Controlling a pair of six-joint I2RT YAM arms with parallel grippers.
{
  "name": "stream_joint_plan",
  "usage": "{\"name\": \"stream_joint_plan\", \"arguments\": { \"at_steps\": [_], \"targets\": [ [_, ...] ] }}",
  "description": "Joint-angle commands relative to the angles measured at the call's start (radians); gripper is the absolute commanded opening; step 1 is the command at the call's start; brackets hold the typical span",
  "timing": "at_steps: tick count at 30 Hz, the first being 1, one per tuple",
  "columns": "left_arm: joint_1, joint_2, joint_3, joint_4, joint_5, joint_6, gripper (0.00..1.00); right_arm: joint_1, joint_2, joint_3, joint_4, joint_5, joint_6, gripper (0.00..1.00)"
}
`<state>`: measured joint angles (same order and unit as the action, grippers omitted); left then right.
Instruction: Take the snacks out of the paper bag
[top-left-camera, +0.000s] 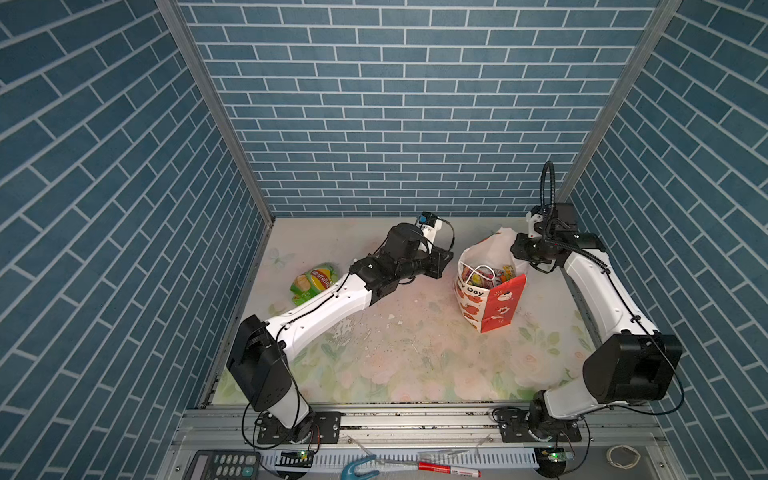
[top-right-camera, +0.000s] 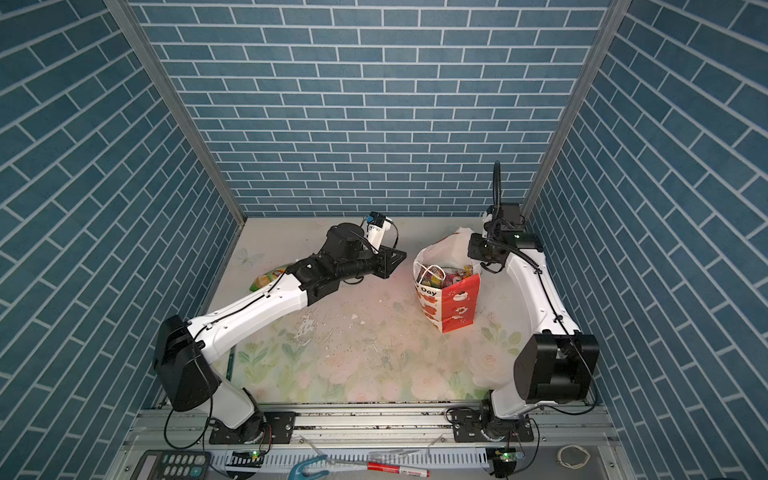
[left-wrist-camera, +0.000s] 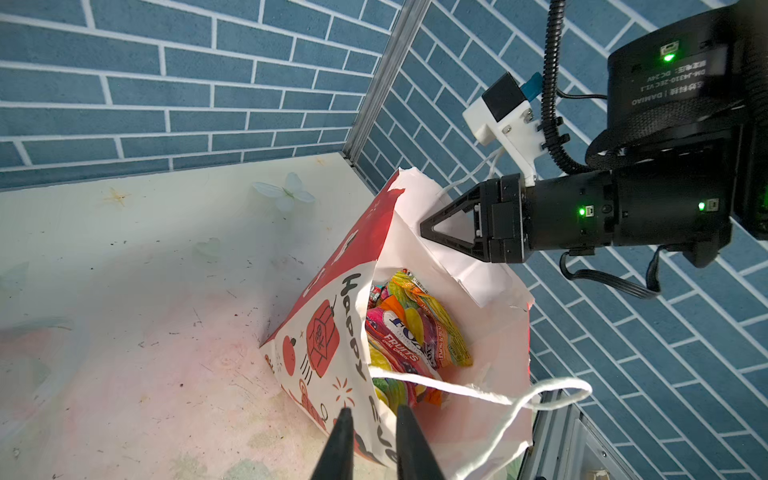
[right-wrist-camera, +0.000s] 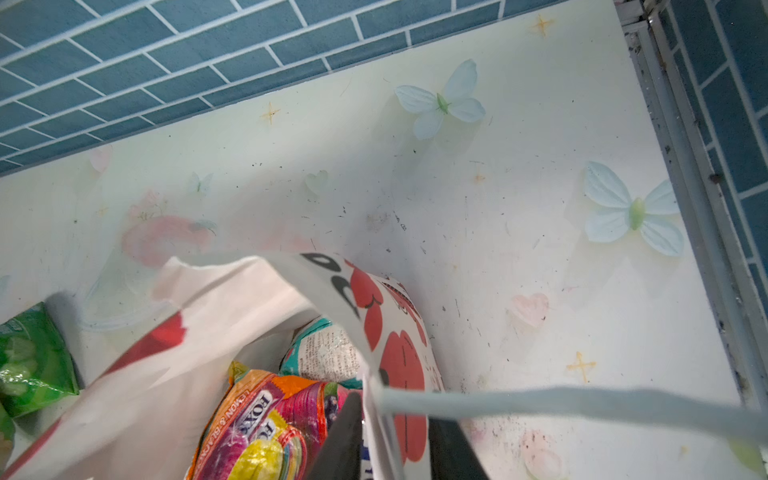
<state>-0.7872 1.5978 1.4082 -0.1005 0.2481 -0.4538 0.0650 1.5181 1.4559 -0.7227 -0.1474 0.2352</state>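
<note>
The paper bag (top-left-camera: 498, 303) is seen upright on the counter (top-left-camera: 415, 365), on its right half, with the mouth open. Inside it several packets (left-wrist-camera: 415, 336) are piled, among them FOX'S candy bags and a teal-white packet (right-wrist-camera: 324, 353). A white string handle (left-wrist-camera: 478, 390) is laid across the mouth. On the left side of the counter, well apart from the paper bag, a green chip bag (top-left-camera: 313, 282) is lying flat. The left fingers (left-wrist-camera: 343, 440) are held just beside the bag's left wall, outside of it. They are narrowly parted and nothing is gripped. At the far right rim, the right fingers (right-wrist-camera: 345, 436) are placed astride the bag's wall, one inside and one outside. The paper is not yet pinched.
</note>
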Motion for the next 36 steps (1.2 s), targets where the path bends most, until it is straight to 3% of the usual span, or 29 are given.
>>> {"name": "stream_joint_plan", "arguments": {
  "at_steps": [1,4,13,17,21,27,33,36],
  "targets": [
    [0.008,-0.022,-0.014,-0.009,-0.004,0.018,0.21,-0.002,-0.019,0.018,-0.006,-0.025,0.0,0.17],
    [0.009,-0.026,-0.014,-0.01,-0.007,0.024,0.21,-0.002,-0.024,0.038,-0.007,-0.028,-0.018,0.01],
    [0.025,-0.024,-0.008,-0.022,-0.003,0.041,0.24,-0.001,0.018,0.142,-0.053,0.065,-0.076,0.0],
    [0.034,-0.029,-0.002,-0.015,-0.003,0.058,0.62,-0.002,0.044,0.212,-0.073,0.171,-0.096,0.0],
    [0.036,-0.064,-0.018,0.014,-0.004,0.094,0.8,0.001,0.068,0.293,-0.074,0.234,-0.137,0.0],
    [0.037,-0.136,-0.081,0.028,-0.061,0.136,0.83,0.027,0.109,0.41,-0.05,0.284,-0.215,0.0],
    [0.037,-0.193,-0.168,0.061,-0.091,0.136,0.84,0.235,0.157,0.389,0.018,0.5,-0.45,0.0],
    [0.037,-0.211,-0.212,0.086,-0.102,0.133,0.84,0.315,0.167,0.306,0.07,0.538,-0.482,0.0]
  ]
}}
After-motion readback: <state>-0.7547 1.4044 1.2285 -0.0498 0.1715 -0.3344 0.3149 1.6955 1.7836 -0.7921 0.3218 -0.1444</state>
